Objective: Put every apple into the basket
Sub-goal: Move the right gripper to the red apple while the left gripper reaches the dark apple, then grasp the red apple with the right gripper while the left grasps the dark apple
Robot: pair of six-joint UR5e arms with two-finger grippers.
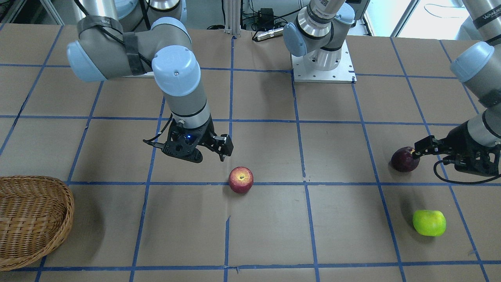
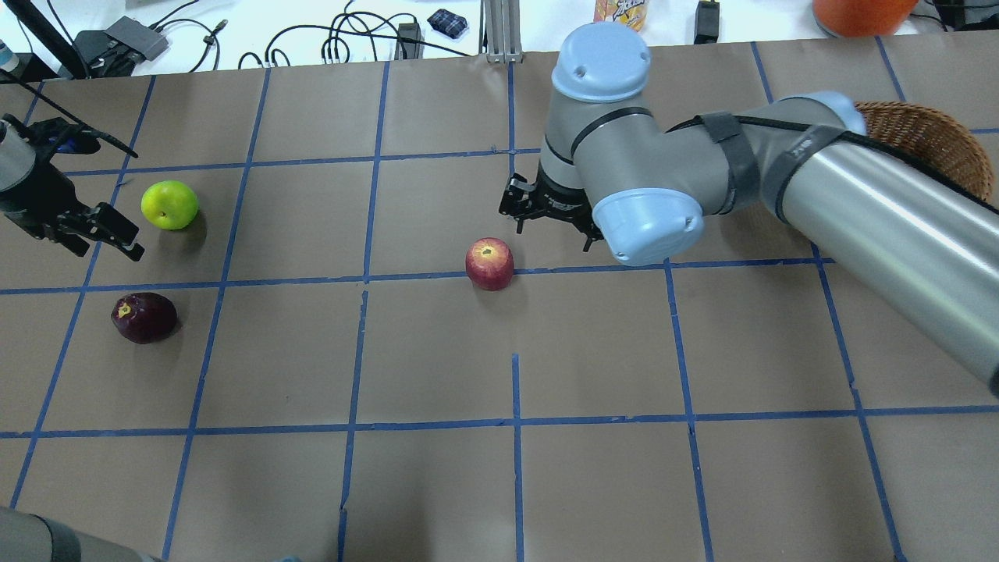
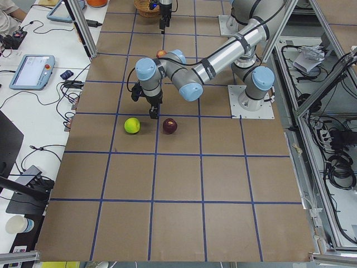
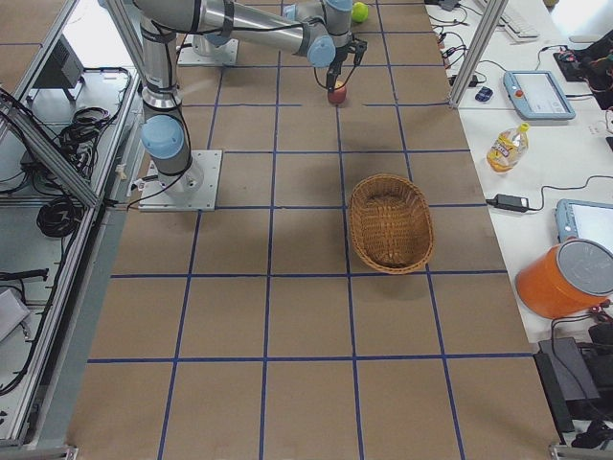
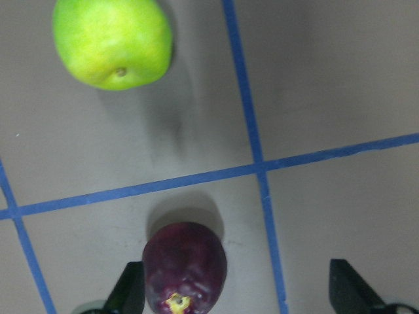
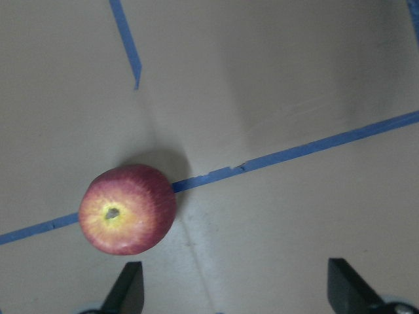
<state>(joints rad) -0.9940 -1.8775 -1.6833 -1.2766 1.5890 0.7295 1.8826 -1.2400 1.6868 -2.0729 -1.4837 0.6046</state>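
Observation:
The red apple (image 1: 240,179) lies mid-table; it also shows in the right wrist view (image 6: 127,209). My right gripper (image 2: 552,230) hovers open just beside and above it, the apple left of centre between its fingers (image 6: 127,291). The dark purple apple (image 1: 403,160) and the green apple (image 1: 429,222) lie near each other at my left end. My left gripper (image 2: 105,242) is open above the purple apple (image 5: 184,265), which sits well below its left finger (image 5: 127,291); the green apple (image 5: 112,40) lies beyond. The wicker basket (image 1: 31,219) stands empty at my far right.
The table is brown paper with a grid of blue tape lines (image 2: 515,273). The right arm's elbow and forearm (image 2: 858,195) are well clear of the basket. The left arm's base plate (image 1: 323,68) is bolted to the near side. Cables and tablets lie past the far edge.

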